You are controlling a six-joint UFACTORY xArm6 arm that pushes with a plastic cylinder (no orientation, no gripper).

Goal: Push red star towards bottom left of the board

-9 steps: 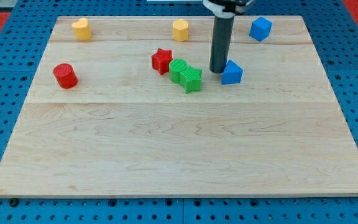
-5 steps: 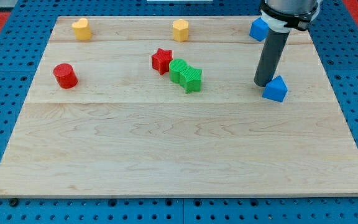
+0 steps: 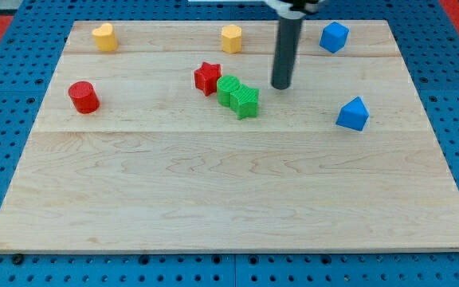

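Observation:
The red star [image 3: 207, 77] lies above the board's middle, touching the left side of a green round block [image 3: 229, 88]. A green star-like block [image 3: 246, 101] touches that green block at its lower right. My tip [image 3: 281, 86] stands to the right of the green blocks, apart from them, and well right of the red star.
A red cylinder [image 3: 83, 96] is at the left. A yellow heart block [image 3: 104, 36] and a yellow hexagon block [image 3: 231, 37] sit along the top. A blue cube [image 3: 334, 37] is at the top right. A blue house-shaped block [image 3: 353, 114] is at the right.
My tip pushed the blue house-shaped block from beside the green blocks out to the right, then moved back left to stand near the green blocks. The red star has not moved.

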